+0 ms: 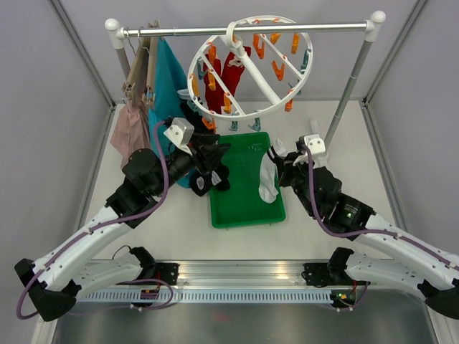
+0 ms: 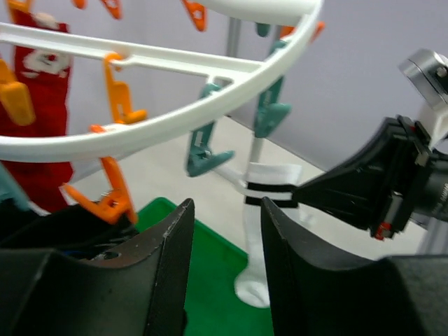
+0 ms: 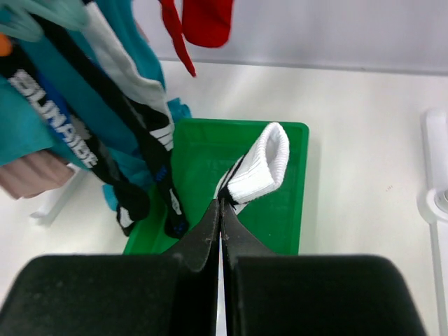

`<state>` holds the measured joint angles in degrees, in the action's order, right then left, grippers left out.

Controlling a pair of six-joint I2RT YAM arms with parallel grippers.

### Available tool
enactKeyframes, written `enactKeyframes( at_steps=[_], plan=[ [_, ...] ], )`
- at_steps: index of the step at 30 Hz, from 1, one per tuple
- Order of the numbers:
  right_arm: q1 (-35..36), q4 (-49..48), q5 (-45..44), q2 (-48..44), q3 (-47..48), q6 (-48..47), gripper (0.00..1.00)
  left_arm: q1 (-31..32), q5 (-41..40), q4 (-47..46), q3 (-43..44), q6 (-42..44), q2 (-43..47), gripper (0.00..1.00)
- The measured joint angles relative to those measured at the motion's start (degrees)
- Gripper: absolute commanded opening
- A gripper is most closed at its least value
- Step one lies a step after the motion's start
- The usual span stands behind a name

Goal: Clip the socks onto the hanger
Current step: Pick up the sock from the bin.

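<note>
Hanger [image 1: 254,72]: one white ring, upper centre on rail [image 1: 323,29], two red socks [image 1: 233,72] clipped on it. Right gripper [image 3: 220,203] pinched tight on one white black-striped sock [image 3: 262,168] over the one green tray [image 1: 240,197], centre. Left gripper [image 2: 227,210] fingers partly apart, nothing between, under ring's left rim. Dark socks [image 3: 52,115] left of tray, count unclear.

You have a green tray [image 1: 245,195] on the desk [image 1: 179,233]; to the left of it, a teal cloth [image 1: 170,75] and a pink garment [image 1: 130,130] hang from the metal rail [image 1: 179,31].

Glossy white plastic hanger [image 2: 175,120], ribbed knit sock [image 3: 266,164], smooth green plastic tray [image 1: 244,206].
</note>
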<state>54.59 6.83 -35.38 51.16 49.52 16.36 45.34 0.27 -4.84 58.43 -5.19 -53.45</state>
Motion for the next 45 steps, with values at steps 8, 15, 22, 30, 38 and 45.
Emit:
enactKeyframes(
  at_steps=[8, 15, 22, 30, 38, 45],
  plan=[
    [0.02, 1.18, 9.84, -2.47, 0.68, -4.46, 0.00, 0.00, 8.74, -2.89, -6.84, -6.67, 0.59, 0.58],
    [0.07, 3.39, 17.84, -3.63, 2.91, -7.10, 0.00, -1.01, 13.14, -4.31, -9.75, -10.82, -0.28, 0.63],
    [0.07, 4.68, 21.92, -5.05, 5.42, -7.65, 0.00, -8.33, 23.28, -10.58, -11.89, -20.85, -3.67, 0.66],
    [0.07, 5.09, 25.73, -5.90, 5.84, -7.63, 0.00, -11.26, 32.37, -19.80, -13.84, -31.50, -7.50, 0.66],
    [0.07, 5.09, 28.24, -5.75, 5.92, -7.41, 0.00, -11.26, 36.13, -26.29, -13.92, -36.92, -10.75, 0.66],
    [0.07, 4.68, 29.57, -5.22, 5.92, -7.13, 0.00, -11.26, 37.46, -29.18, -14.27, -38.75, -11.67, 0.66]
  ],
)
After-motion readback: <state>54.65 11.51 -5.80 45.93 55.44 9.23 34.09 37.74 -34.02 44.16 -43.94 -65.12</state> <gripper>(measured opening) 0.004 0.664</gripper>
